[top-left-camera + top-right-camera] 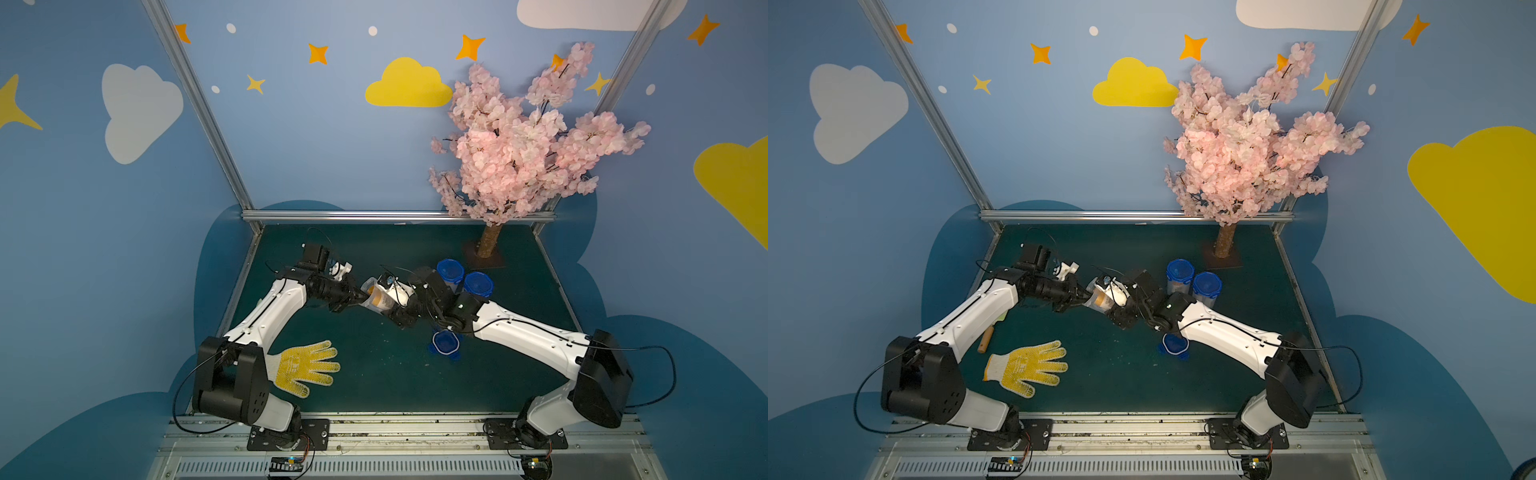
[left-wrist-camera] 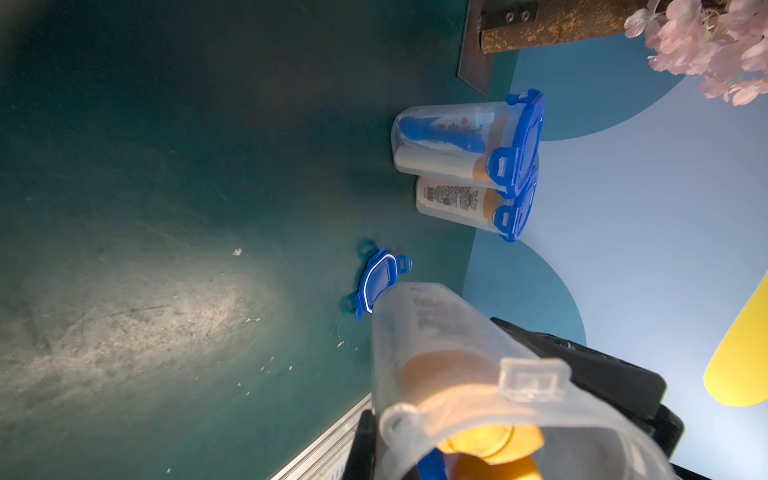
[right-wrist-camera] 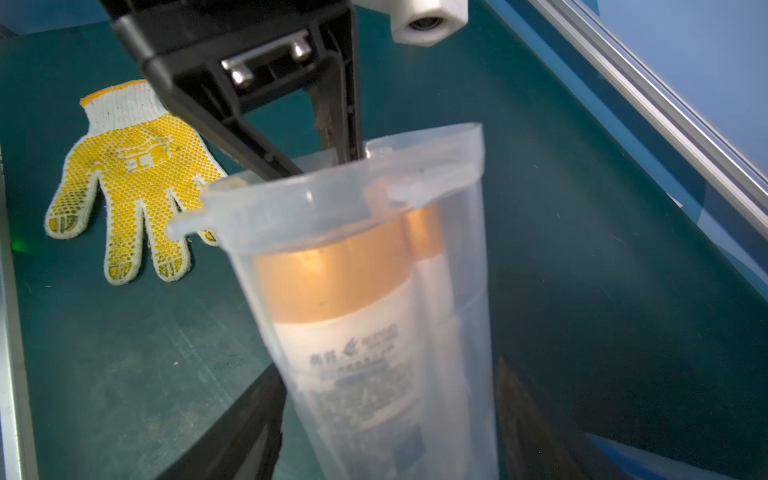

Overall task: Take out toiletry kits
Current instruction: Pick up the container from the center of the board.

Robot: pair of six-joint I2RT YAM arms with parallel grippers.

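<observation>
Holding clear jar: right end effector | left end effector closed inside it | bottles likely light, slick; pinch caps

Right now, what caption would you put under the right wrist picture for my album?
Left pincer reaching into the open clear jar of yellow-capped bottles, with a yellow glove lying on the table behind.

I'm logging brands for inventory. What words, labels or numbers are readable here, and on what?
No text reads clearly.
White bottle in the held jar: logo and characters, blurred.
Barcoded bottle in a lidded jar: fine print, too small.
Glove: printed emblem, no legible words.
</observation>
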